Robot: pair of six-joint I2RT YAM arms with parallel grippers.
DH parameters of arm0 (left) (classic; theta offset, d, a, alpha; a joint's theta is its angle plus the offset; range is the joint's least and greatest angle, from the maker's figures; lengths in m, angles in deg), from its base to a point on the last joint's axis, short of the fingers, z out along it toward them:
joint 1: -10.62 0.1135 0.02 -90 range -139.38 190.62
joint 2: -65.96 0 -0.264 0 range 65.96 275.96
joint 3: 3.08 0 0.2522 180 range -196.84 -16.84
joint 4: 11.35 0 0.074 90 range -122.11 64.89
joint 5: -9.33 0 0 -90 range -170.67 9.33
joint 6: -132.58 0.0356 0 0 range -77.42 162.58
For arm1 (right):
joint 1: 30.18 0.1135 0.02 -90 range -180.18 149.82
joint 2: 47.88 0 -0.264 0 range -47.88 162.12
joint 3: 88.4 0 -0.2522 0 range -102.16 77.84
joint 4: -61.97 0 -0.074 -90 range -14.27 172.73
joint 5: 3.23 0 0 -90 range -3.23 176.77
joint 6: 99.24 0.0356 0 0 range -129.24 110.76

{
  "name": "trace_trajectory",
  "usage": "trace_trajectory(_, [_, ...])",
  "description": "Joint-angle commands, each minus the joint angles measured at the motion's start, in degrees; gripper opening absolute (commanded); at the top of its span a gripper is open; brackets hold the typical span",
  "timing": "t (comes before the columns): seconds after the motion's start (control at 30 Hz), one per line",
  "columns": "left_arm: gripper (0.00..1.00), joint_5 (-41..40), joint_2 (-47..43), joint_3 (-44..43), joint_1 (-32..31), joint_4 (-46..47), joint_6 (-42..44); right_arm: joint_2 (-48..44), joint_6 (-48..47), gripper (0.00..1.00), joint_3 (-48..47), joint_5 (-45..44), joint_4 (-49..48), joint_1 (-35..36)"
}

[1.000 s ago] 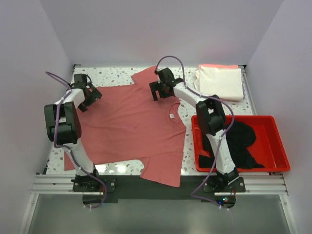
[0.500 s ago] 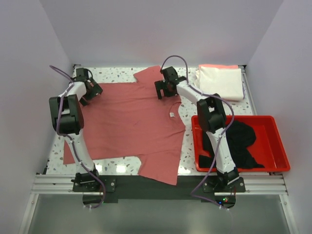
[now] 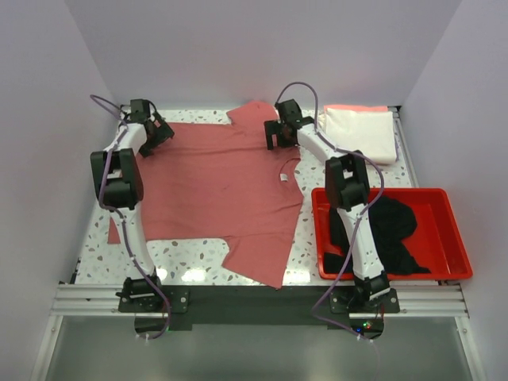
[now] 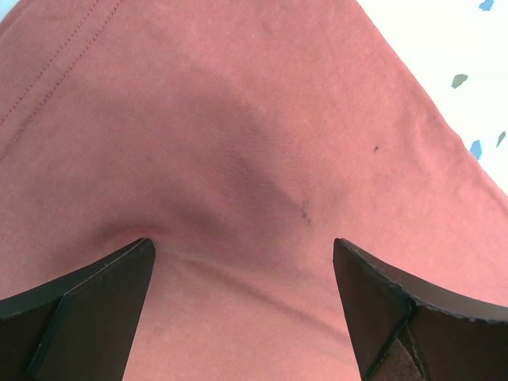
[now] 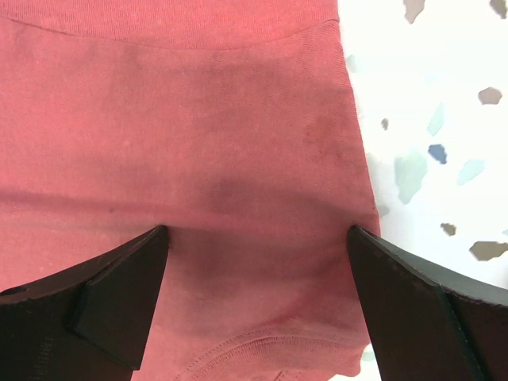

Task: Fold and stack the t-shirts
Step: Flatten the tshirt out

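Observation:
The dusty rose-red t-shirt [image 3: 214,190] lies spread flat on the speckled table. My left gripper [image 3: 155,136] is at its far left corner, and my right gripper [image 3: 276,136] is at its far right part by the collar. In the left wrist view my gripper [image 4: 242,246] stands wide open with both tips down on the red cloth [image 4: 238,143]. In the right wrist view my gripper [image 5: 258,232] is also wide open on the red cloth [image 5: 198,119], next to its hem. The cream-white t-shirt [image 3: 361,133] lies folded at the back right on the peach-pink one [image 3: 353,107]. The black t-shirt [image 3: 389,230] lies crumpled in the tray.
A red plastic tray [image 3: 459,246] stands at the right front and holds the black shirt. White walls close in the table at the back and both sides. A metal rail [image 3: 254,300] runs along the near edge.
Both grippers have moved toward the back of the table, and the rose-red shirt has slid back with them, its near hem leaving the front edge.

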Motion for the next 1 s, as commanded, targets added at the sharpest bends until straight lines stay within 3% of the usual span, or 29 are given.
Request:
trace_trajectory(0.0, [1.0, 4.4, 4.6, -1.6, -0.4, -2.2, 0.0, 3.5, 0.9, 0.99, -2.6, 0.1, 4.1, -1.8])
trace_trajectory(0.27, [1.0, 5.2, 0.6, -2.5, -0.6, -4.0, 0.8, 0.3, -1.5, 0.99, -3.9, 3.5, 1.9, -1.8])
trace_trajectory(0.43, [1.0, 0.6, -9.7, 1.3, -0.6, -7.5, 0.2, -8.3, -2.0, 0.99, -4.5, 5.7, 1.6, -1.2])
trace_trajectory(0.53, [1.0, -2.9, -20.4, 10.8, -0.5, -7.2, -1.2, -16.9, -2.9, 0.99, 1.7, 5.1, -0.7, -0.1])
trace_trajectory(0.77, [1.0, -12.4, -49.5, 45.6, 2.5, -9.0, -10.9, -41.4, 2.5, 0.99, 36.8, 5.5, -13.7, 1.5])
trace_trajectory(0.97, [1.0, -14.1, -71.2, 65.2, 12.1, -9.6, -15.7, -52.4, 4.6, 0.99, 49.1, 3.2, -13.5, 6.5])
